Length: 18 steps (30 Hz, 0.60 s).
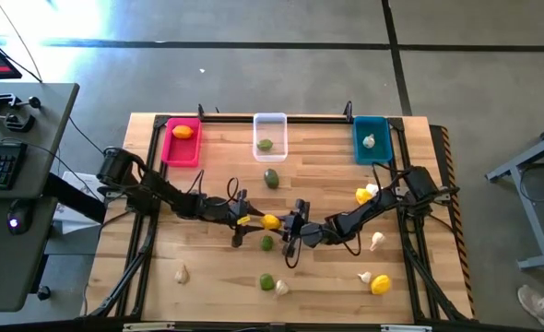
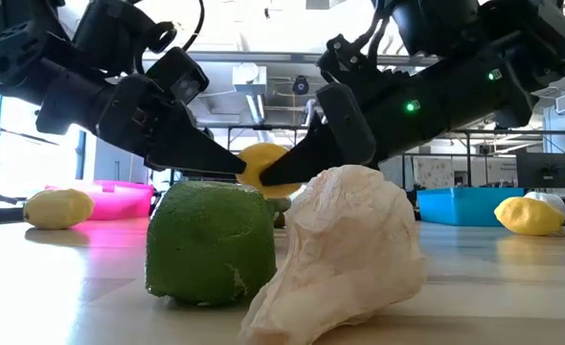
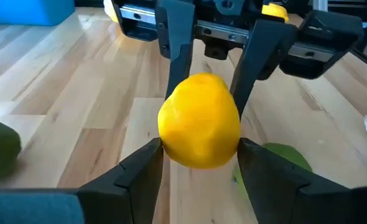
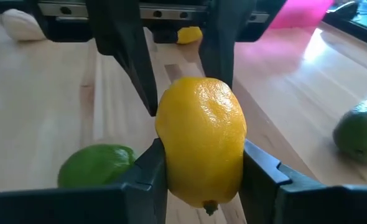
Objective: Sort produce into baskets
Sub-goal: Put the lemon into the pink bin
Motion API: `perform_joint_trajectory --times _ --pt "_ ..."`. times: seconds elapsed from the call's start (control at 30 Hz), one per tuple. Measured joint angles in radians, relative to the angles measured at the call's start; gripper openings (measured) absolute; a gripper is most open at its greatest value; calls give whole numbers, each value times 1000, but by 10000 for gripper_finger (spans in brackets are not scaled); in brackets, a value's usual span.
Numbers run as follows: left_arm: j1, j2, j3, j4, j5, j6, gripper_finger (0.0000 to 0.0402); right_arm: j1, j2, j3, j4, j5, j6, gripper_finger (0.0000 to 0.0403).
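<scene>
Garlic bulb (image 2: 335, 249) and lime (image 2: 209, 244) nearest, low-view foreground | lemon (image 1: 271, 221) at centre of high view, above worktop (image 1: 327, 277), clamped between right gripper (image 4: 203, 165) fingers | left gripper (image 3: 199, 162) fingers flanking same lemon, gripping or slack: cannot tell | risk: lemon slipping mid-handover if both grips loosen, rolling into loose produce.

No text, label, brand, number or sign can be read in any of the four views
</scene>
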Motion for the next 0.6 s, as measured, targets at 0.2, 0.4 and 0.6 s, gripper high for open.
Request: perform_joint_trajectory --times 0.2,0.4,0.6 --pt "-9 0 1 0 9 -14 186 -3 0 0 6 -48 -10 126" --pt "-37 2 18 -16 -9 -2 148 -1 -2 0 -3 -81 -10 151" --pt "-35 2 24 -18 -22 47 112 0 -2 0 -23 -73 44 191"
